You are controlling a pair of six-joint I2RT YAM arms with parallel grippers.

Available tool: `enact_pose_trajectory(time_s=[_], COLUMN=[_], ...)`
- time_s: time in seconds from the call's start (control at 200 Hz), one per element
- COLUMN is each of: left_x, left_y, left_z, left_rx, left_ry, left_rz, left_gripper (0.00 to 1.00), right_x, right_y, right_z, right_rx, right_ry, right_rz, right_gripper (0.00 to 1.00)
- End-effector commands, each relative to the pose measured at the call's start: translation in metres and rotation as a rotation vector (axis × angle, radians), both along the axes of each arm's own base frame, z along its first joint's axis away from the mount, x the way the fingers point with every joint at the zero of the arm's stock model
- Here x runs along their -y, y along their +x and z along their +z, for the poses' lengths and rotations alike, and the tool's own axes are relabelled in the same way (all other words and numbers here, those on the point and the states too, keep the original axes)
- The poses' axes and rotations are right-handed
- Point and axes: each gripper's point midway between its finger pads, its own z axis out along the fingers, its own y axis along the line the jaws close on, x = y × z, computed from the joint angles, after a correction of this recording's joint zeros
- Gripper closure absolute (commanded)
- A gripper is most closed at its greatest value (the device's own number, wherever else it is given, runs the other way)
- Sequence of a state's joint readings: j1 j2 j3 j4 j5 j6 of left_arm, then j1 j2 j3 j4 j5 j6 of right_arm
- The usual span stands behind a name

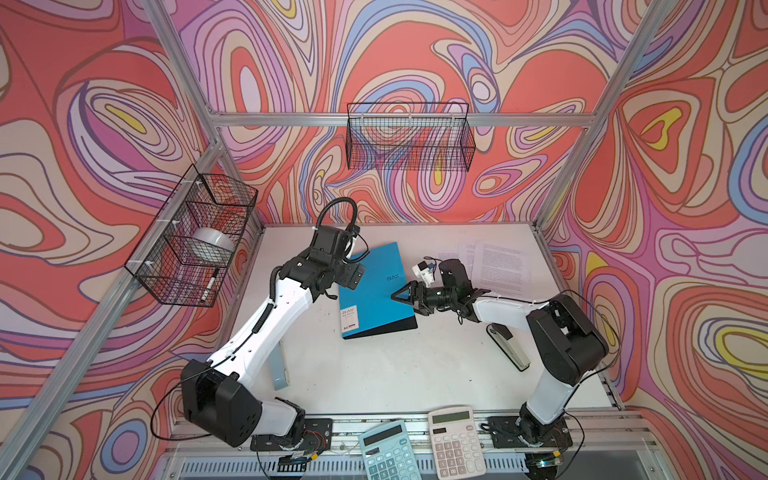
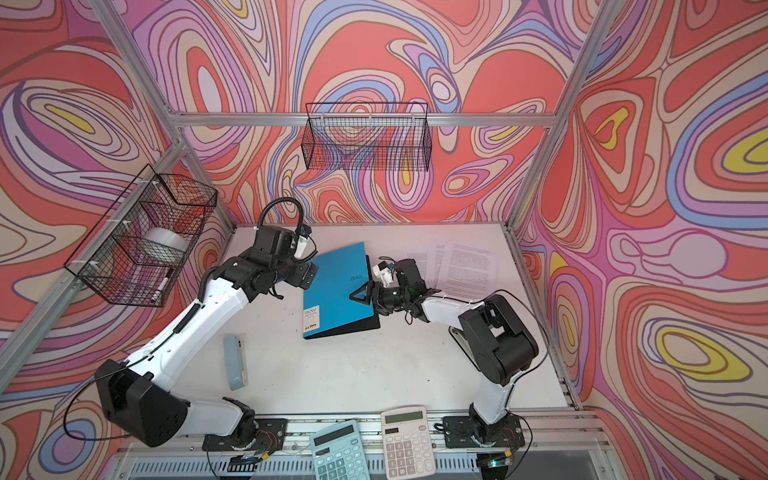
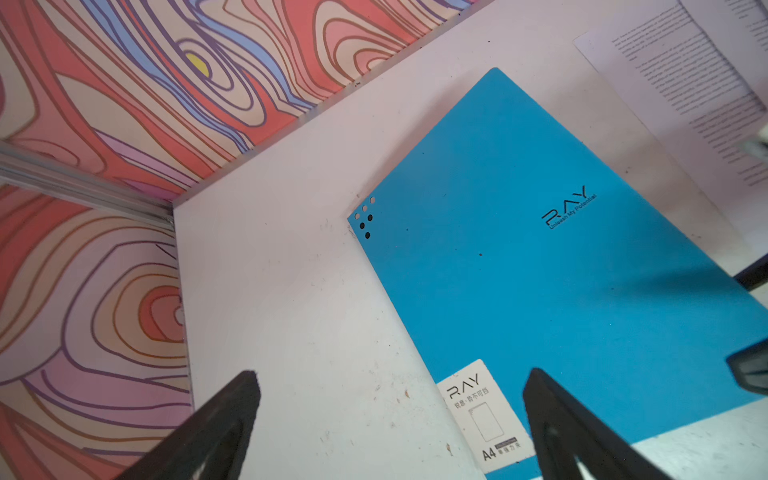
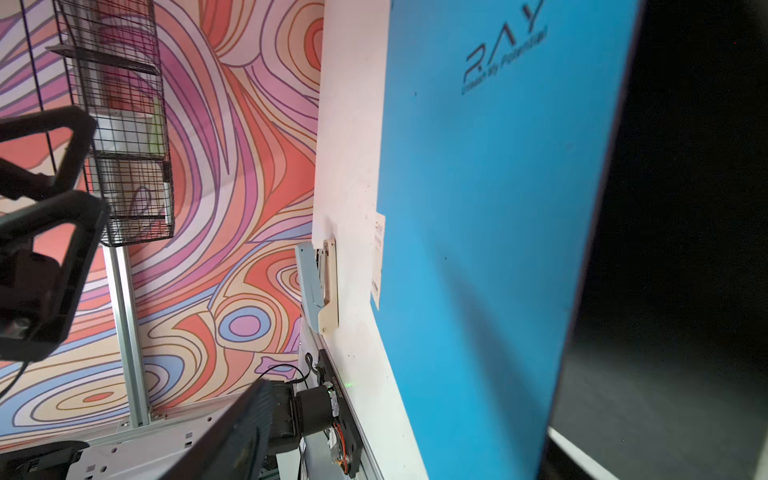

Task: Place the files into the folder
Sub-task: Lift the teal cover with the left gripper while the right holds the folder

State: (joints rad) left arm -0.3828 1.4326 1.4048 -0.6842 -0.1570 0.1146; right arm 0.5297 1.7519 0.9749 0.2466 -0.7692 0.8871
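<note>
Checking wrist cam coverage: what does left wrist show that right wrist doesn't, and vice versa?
Left wrist only: the files and the punch holes in the folder.
Right wrist only: a stapler, a wire basket, and a dark area past the cover's long edge.
Both: the blue cover with the RAY logo, the white table, and the open left hand.

We've got swirly red, pink and purple walls (image 1: 415,50) all round, held in aluminium rails (image 1: 291,119). The white desk (image 1: 395,365) looks scuffed. A black wire basket (image 1: 409,137) hangs at the back, and a second basket (image 1: 195,237) hangs on the left wall.
</note>
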Motion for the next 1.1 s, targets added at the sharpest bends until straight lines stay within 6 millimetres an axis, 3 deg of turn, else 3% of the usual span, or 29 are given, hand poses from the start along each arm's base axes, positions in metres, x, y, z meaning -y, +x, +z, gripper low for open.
enact_pose_trajectory(time_s=[0.0, 0.19, 0.446, 0.461, 0.501, 0.811, 1.092], left_x=[0.008, 0.012, 0.01, 0.008, 0.006, -0.008, -0.011], left_y=[-0.008, 0.006, 0.016, 0.016, 0.018, 0.022, 0.02], left_z=[0.001, 0.017, 0.017, 0.017, 0.016, 0.002, 0.007], left_rx=[-0.104, -0.142, -0.198, -0.201, -0.214, -0.264, -0.258], left_ry=[-0.115, -0.27, -0.337, -0.346, -0.375, -0.395, -0.406], left_rz=[0.036, 0.112, 0.152, 0.161, 0.175, 0.239, 0.238], left_gripper=[0.0, 0.0, 0.0, 0.0, 0.0, 0.0, 0.0], right_x=[-0.019, -0.049, -0.084, -0.087, -0.093, -0.135, -0.152], right_y=[0.006, 0.004, -0.003, -0.002, -0.004, -0.023, -0.031], right_z=[0.052, 0.082, 0.097, 0.087, 0.085, 0.093, 0.094], right_rx=[0.141, 0.243, 0.286, 0.27, 0.267, 0.273, 0.269], right_ry=[0.047, 0.064, 0.145, 0.136, 0.147, 0.217, 0.24], right_rz=[-0.014, -0.023, -0.009, -0.009, -0.005, 0.058, 0.087], right_gripper=[0.19, 0.19, 0.19, 0.19, 0.19, 0.2, 0.2])
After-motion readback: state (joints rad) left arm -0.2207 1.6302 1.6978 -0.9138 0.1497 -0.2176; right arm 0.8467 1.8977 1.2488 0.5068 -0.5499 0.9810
